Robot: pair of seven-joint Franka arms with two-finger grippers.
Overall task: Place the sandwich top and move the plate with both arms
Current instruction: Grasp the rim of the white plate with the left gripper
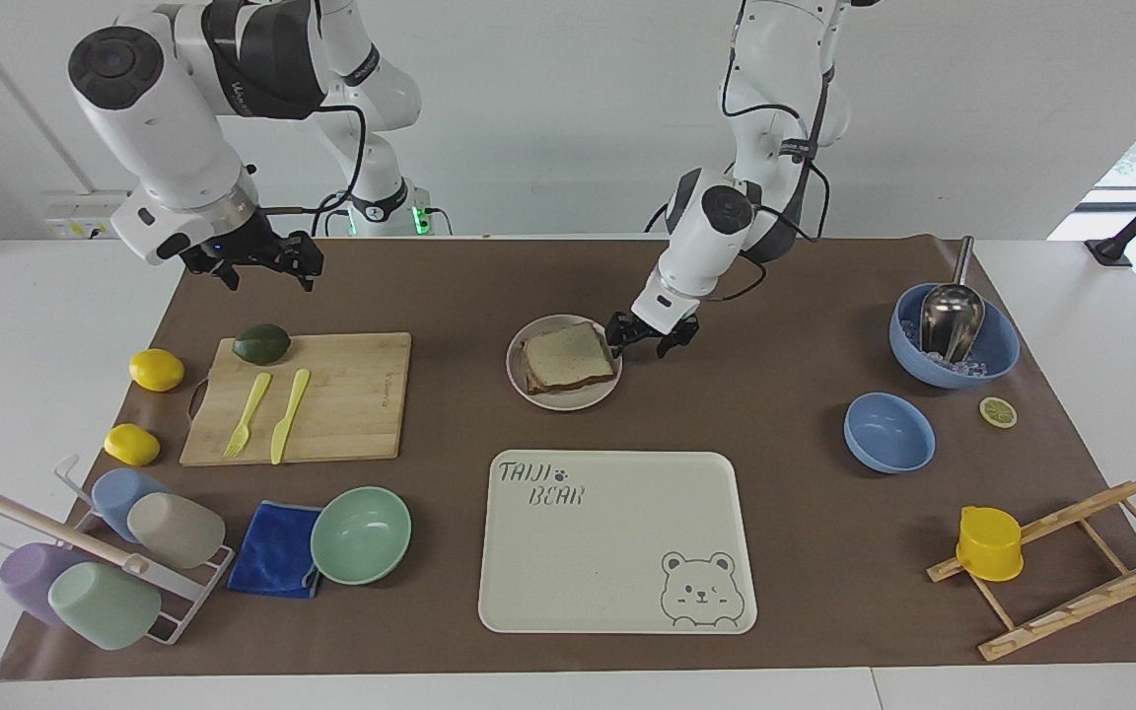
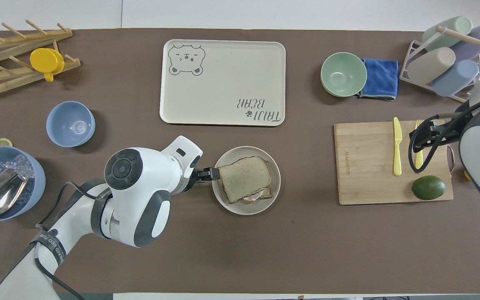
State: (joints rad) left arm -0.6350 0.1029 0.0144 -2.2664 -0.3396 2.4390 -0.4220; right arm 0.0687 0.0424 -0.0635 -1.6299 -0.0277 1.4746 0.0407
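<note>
The sandwich top lies on the stacked sandwich on the round beige plate, mid-table and nearer to the robots than the bear tray. A bit of egg white shows under it. My left gripper is open and low at the plate's rim on the side toward the left arm's end. I cannot tell if it touches the rim. My right gripper is open, empty and raised over the cutting board's end.
A cream bear tray lies farther from the robots than the plate. A cutting board holds an avocado, a yellow fork and a knife. A green bowl, a blue cloth, a cup rack, two blue bowls and a wooden rack stand around.
</note>
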